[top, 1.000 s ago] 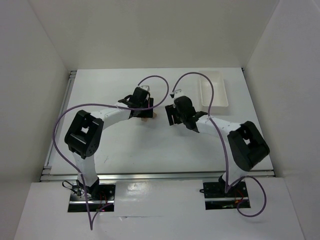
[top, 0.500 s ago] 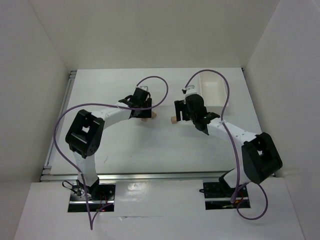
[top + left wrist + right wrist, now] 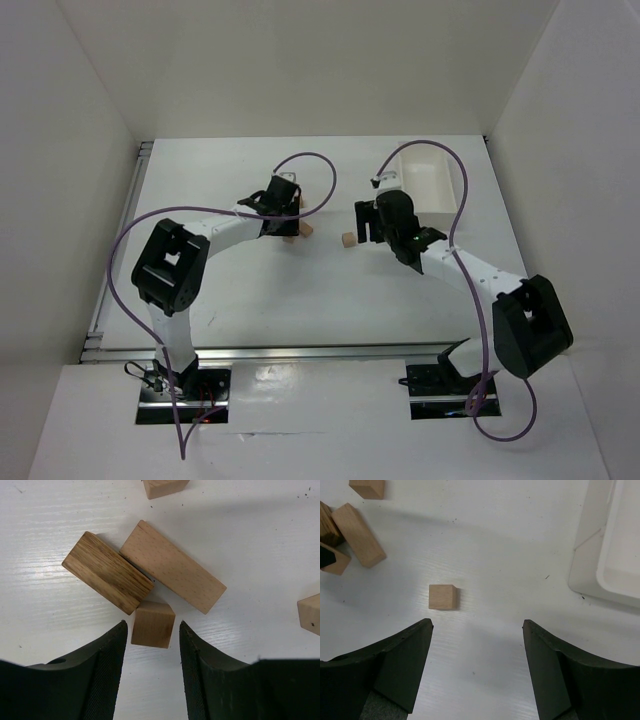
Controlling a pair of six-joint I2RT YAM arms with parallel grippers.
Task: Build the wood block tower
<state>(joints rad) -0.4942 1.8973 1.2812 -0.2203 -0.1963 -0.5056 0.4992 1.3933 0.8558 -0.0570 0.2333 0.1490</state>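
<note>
Right pincer (image 3: 477,623) withdrawn, spread, left pincer (image 3: 152,626) spread astride small cube (image 3: 153,622)

Fingers (image 3: 107,680) flank a small tan cube (image 3: 152,624) beside a dark block (image 3: 107,572) and a long tan block (image 3: 172,566).

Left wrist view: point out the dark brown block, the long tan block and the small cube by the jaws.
dark brown block (image 3: 107,572): left wrist view, centre of top face.
long tan block (image 3: 172,566): left wrist view, centre of top face.
small cube (image 3: 153,624): left wrist view, centre of top face.
</note>
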